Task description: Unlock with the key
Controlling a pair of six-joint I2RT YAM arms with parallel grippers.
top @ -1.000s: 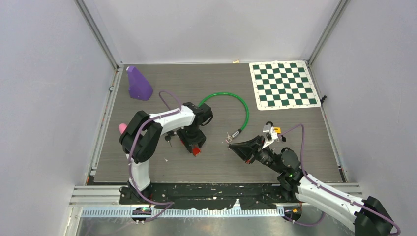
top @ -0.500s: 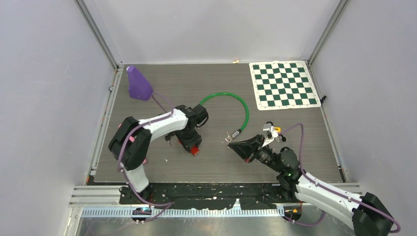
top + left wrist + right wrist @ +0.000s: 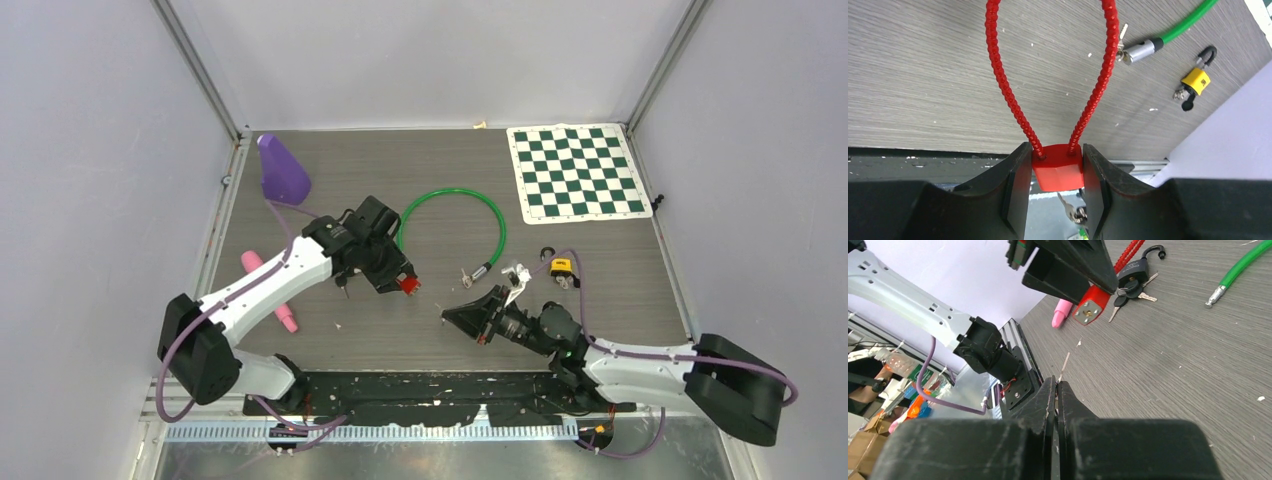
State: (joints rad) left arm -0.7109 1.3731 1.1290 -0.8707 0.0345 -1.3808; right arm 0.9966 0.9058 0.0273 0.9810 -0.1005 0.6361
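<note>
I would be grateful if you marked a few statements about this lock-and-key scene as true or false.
1. The left gripper is clamped on the body of the red padlock with its beaded cable shackle. True.
2. The right gripper stands wide open. False: its fingers are shut on what looks like a thin metal key.
3. The small yellow padlock hangs on the green cable lock. False: it lies apart from the cable on the grey wood-grain table.
4. The green-and-white checkered mat lies at the table's far right corner. True.
</note>
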